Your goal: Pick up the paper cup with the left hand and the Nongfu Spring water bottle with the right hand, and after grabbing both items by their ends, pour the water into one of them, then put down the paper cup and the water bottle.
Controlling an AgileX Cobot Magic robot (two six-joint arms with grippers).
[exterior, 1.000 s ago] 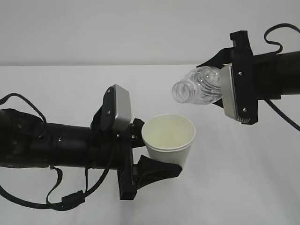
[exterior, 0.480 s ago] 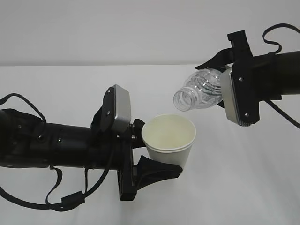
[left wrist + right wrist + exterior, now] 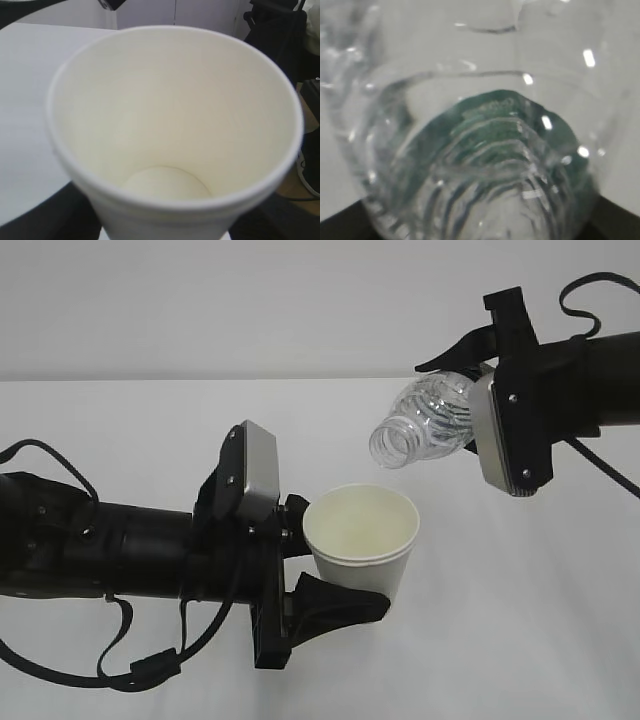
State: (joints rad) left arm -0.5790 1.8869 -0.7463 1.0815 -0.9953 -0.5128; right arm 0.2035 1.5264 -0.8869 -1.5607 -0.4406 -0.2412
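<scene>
Jaws of my left hand [image 3: 335, 570] clamped the paper cup [image 3: 360, 537] upright above the desk [image 3: 520, 620]; up-right of that cup, my right hand [image 3: 470, 400] clamped the tilted, capless Nongfu Spring water bottle [image 3: 425, 420].

Light is even and diffuse across the exterior view, bright on the white table [image 3: 520, 640] and the pale wall [image 3: 250, 300], with only faint, soft-edged shadow under the arms. The black arm housings read as near-solid dark masses, little detail in them. The paper cup [image 3: 175, 130] fills the left wrist view, its near rim soft and out of focus (the inner base is somewhat sharper), its inside shaded gently towards the bottom. In the right wrist view the Nongfu Spring water bottle [image 3: 485, 150] is blurred throughout, with small white specular glints scattered on the plastic and ribs distorted by refraction.
</scene>
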